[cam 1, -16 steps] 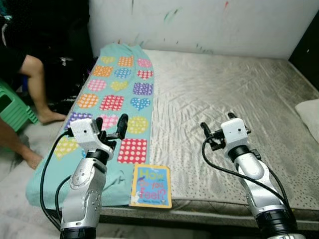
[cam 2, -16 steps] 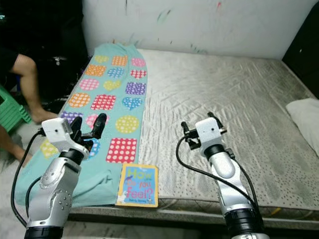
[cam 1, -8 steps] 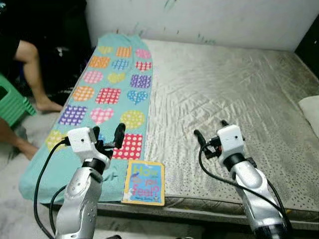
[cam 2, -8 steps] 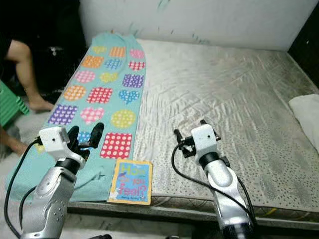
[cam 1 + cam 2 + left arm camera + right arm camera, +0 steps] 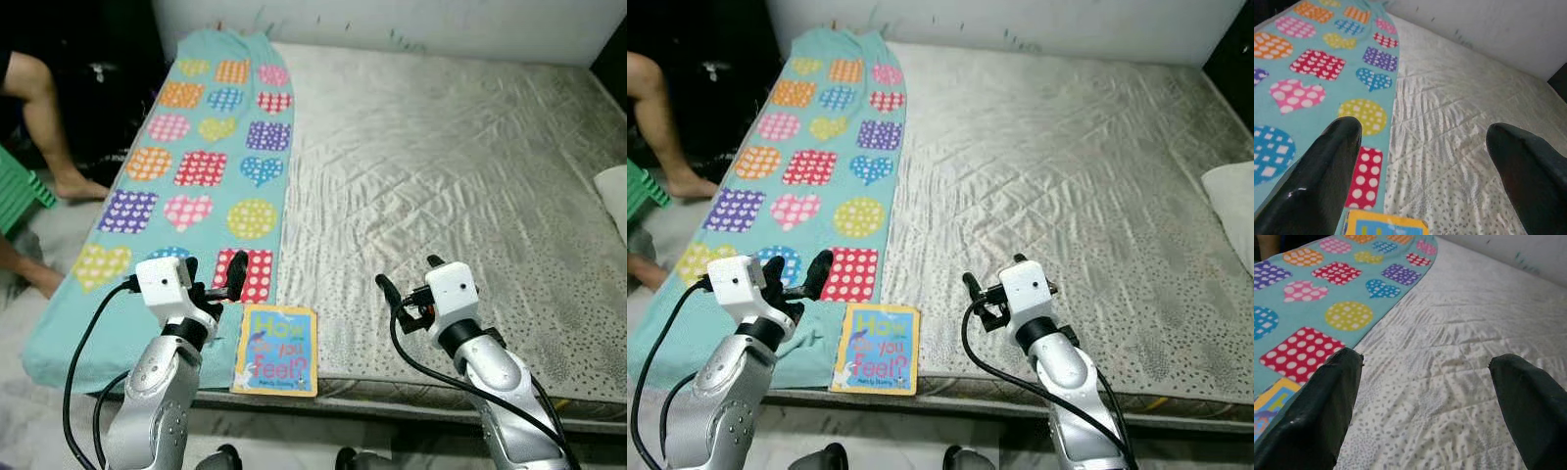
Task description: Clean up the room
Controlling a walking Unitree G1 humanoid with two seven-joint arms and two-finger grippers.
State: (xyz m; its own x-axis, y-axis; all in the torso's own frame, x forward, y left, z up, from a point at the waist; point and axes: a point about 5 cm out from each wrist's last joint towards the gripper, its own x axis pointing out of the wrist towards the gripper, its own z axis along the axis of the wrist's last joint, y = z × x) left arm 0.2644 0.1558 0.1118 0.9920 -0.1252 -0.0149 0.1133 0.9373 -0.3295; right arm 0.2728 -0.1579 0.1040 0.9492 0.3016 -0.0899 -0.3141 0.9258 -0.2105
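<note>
Since a second ago our head camera has tipped downward: the wall at the head of the bed (image 5: 460, 157) has shrunk to a narrower strip along the top of the picture, and the bed's near edge now sits higher in the frame. Nothing on the bed has moved relative to it. Both of our arms have come down a little, held out low over the near edge.

We count one book (image 5: 275, 350), lying flat at the near edge of the bed, cover up with yellow border and blue panel, its left part resting on the near right corner of the one teal blanket (image 5: 186, 166). That blanket, patterned with coloured hearts, squares and circles, runs along the bed's left edge from far end to near end. One white pillow (image 5: 615, 196) shows at the right edge.

Our left gripper (image 5: 211, 279) hovers just left of the book above the blanket, fingers (image 5: 1327, 166) spread apart and holding nothing. Our right gripper (image 5: 404, 289) hovers over bare mattress to the right of the book, its two fingers (image 5: 1327, 396) likewise parted and empty.

A person's leg (image 5: 39, 117) and one green stool (image 5: 18, 191) stand beside the bed on the left.
</note>
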